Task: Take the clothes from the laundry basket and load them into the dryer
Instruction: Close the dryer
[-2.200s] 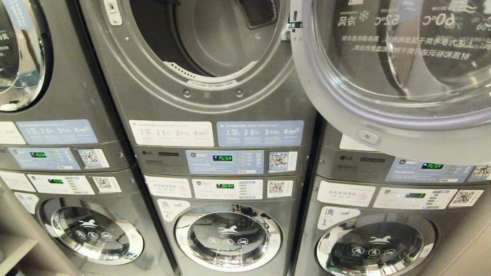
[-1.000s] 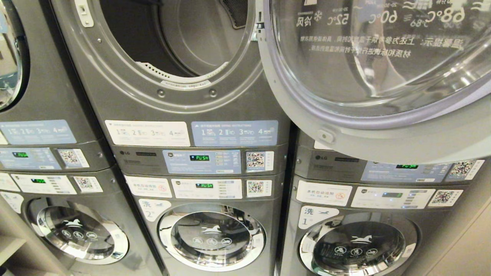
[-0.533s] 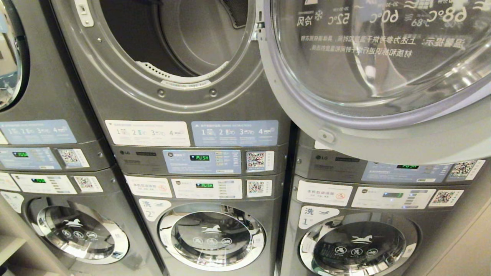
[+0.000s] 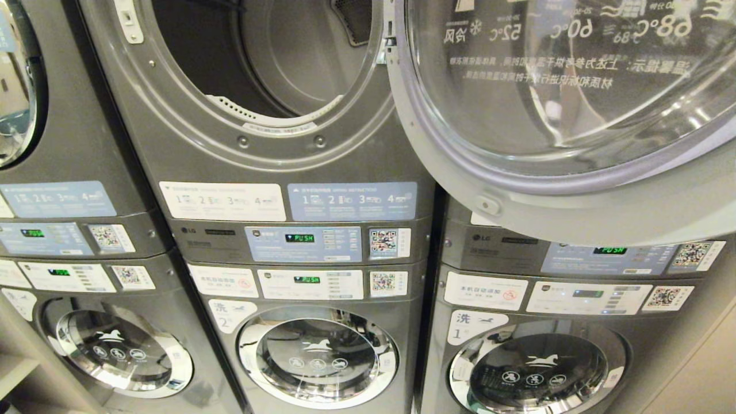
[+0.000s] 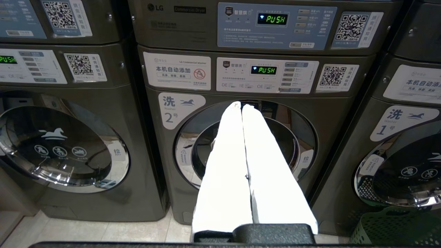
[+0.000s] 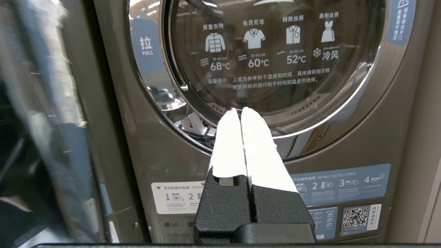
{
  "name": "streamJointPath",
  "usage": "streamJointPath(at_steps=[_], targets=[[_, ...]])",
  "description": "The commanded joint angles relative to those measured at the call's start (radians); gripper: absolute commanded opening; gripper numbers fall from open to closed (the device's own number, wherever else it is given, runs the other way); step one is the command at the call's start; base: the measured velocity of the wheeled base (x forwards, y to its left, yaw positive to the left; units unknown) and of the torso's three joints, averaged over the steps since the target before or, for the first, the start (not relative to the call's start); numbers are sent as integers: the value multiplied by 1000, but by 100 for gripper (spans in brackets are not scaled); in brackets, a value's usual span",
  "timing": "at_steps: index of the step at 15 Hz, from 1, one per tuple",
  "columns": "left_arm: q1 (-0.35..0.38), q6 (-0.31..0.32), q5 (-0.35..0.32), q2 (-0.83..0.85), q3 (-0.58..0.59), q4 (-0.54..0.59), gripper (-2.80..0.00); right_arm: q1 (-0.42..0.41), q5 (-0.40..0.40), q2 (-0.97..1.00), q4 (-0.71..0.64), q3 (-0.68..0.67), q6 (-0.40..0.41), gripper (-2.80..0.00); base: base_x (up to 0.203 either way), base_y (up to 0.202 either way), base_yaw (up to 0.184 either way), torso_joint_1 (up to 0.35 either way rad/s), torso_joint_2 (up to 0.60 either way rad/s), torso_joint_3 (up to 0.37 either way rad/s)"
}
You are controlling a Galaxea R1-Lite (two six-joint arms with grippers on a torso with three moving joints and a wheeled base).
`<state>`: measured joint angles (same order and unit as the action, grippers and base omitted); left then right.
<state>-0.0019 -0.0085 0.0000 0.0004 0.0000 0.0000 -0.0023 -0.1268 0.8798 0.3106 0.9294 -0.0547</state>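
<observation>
Head view, left to right: a stacked machine at the far left edge is showing only part of its round door; the middle stack is carrying the dryer (image 4: 259,75) on top, its round opening facing out toward the camera, drum axis running straight back into the machine, nothing lying visibly in the drum. The dryer door (image 4: 552,115) is hanging swung wide to the right on its hinge, glass bulging toward the viewer with the printed text reading mirrored, and it is covering the top of the right-hand stack. Below the dryer sit instruction stickers and a control panel (image 4: 305,243) lit with green PUSH, then washer number 2 (image 4: 316,353) with its door closed; washer number 1 is standing to its right. Neither arm is showing in this view.

Left gripper (image 5: 242,105): white fingers pressed together, gripping nothing, pointing level at the closed door of washer number 2. The laundry basket (image 5: 396,229), green mesh, is sitting on the floor in front of washer number 1, only a corner of it in frame; cannot tell what clothes are in it.

Right gripper (image 6: 239,110): fingers also pressed together, empty, pointing at the closed glass door of the right-hand dryer (image 6: 272,62), near its lower rim. A blurred dark edge is filling one side of that view; cannot tell what it is.
</observation>
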Motion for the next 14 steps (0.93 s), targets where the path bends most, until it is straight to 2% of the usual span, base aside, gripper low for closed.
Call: streamJointPath(at_steps=[1,6,8,11,14], targets=[[0,-1,0,-2,0,0,-280,1,-1,5,2,-1,-1,-280,0,0,0,3,11,140],[0,-1,0,-2,1,0,-280,3,14,-5,4,-18,-1,-280,0,0,0,2,2,192],[0,-1,0,-2,1,0,-280,3,62,2,4,-33,-1,-280,0,0,0,-4,-2,94],[0,-1,0,-2,1,0,-280,3,91,80,24,-24,-11,-280,0,0,0,-1,1,12],[0,-1,0,-2,1,0,-280,4,190,138,83,-23,-28,-280,0,0,0,0,0,0]])
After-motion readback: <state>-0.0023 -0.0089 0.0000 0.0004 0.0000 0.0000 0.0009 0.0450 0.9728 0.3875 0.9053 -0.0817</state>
